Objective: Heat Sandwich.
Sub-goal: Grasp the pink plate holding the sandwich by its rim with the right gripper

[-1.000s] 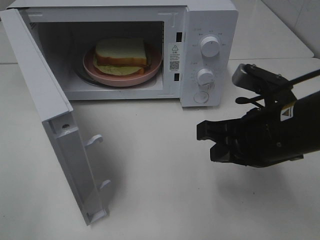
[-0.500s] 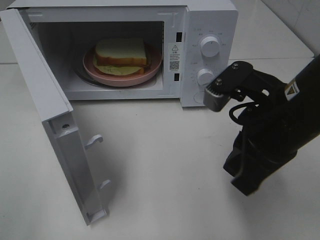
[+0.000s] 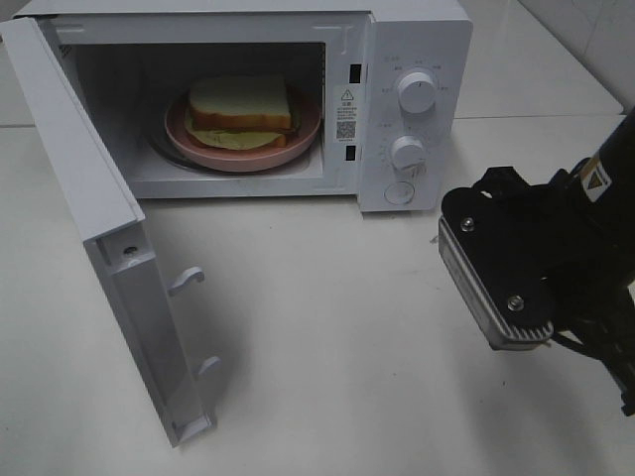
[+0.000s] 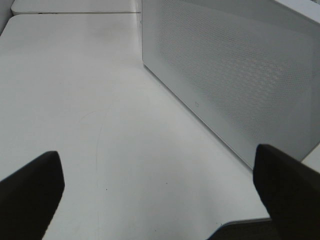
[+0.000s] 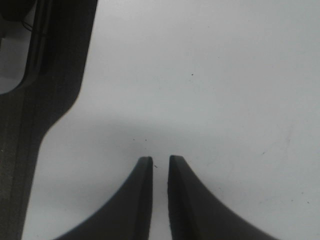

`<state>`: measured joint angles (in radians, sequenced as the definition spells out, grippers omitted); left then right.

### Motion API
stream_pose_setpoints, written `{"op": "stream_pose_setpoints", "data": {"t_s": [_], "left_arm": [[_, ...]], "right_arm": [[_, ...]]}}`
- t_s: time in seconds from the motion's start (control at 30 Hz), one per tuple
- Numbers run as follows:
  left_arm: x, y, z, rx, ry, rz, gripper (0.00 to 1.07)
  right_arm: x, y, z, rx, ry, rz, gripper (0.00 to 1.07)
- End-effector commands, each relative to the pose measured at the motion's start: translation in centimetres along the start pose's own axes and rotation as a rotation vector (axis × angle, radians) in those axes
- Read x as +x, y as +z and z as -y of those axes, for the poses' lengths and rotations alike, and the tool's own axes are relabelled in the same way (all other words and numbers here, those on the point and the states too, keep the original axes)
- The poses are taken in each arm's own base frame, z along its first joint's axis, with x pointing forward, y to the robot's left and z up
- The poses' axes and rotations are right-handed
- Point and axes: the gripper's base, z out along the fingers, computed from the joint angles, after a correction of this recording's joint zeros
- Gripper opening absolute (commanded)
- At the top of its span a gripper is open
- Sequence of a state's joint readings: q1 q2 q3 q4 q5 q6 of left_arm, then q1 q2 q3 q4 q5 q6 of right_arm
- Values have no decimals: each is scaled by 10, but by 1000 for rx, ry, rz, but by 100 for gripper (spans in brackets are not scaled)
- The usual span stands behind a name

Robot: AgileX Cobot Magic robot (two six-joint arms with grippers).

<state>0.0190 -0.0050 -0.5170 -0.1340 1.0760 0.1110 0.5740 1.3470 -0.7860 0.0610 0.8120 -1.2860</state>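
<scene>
The sandwich (image 3: 241,104), white bread with a brown crust, lies on a pink plate (image 3: 243,160) inside the white microwave (image 3: 417,40), whose door (image 3: 89,198) hangs wide open at the left. My right arm (image 3: 536,268) hovers over the table right of the microwave's front, wrist turned downward, its fingers hidden in the exterior high view. In the right wrist view the right gripper (image 5: 160,162) points at bare table, fingertips a narrow slit apart, holding nothing. My left gripper (image 4: 160,195) is open wide and empty, beside the microwave door's perforated outer face (image 4: 235,75).
Two knobs (image 3: 417,92) and a round button are on the microwave's right panel. The open door juts toward the table's front. White table (image 3: 327,327) lies between the door and my right arm.
My right arm has pulled back to the right and rolled over, so the fingers that pointed left now face down. Its fingertips have parted slightly. The left gripper has stayed put.
</scene>
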Motion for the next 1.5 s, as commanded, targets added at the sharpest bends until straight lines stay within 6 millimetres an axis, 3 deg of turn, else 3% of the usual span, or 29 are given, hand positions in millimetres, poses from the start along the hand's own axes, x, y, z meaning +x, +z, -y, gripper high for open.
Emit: {"op": "stream_pose_setpoints", "data": {"t_s": [0.03, 0.23, 0.27, 0.3, 0.33, 0.43, 0.47, 0.5, 0.6, 1.17, 1.33, 1.5], "left_arm": [[0, 0, 1, 2, -11, 10, 97], [0, 0, 1, 2, -11, 10, 97], [0, 0, 1, 2, -11, 10, 97], [0, 0, 1, 2, -11, 10, 97], [0, 0, 1, 2, -11, 10, 97], [0, 0, 1, 2, -11, 10, 97], [0, 0, 1, 2, -11, 10, 97], [0, 0, 1, 2, -11, 10, 97], [0, 0, 1, 2, -11, 10, 97], [0, 0, 1, 2, -11, 10, 97], [0, 0, 1, 2, -11, 10, 97], [0, 0, 1, 2, -11, 10, 97]], "right_arm": [[2, -3, 2, 22, -48, -24, 17], [3, -4, 5, 59, -29, -38, 31], [3, -4, 6, 71, -4, -34, 36], [2, -5, 9, 97, 58, -24, 49], [2, -5, 9, 97, 58, -24, 49], [2, -5, 12, 135, 132, -11, 69], [1, -5, 14, 152, 184, 1, 84], [1, -5, 14, 152, 184, 1, 84], [0, -5, 15, 170, 201, 10, 98], [0, -8, 28, 308, 71, 5, 95], [-3, -4, 38, 296, 67, -1, 94], [-10, -2, 61, 308, 65, 4, 93]]}}
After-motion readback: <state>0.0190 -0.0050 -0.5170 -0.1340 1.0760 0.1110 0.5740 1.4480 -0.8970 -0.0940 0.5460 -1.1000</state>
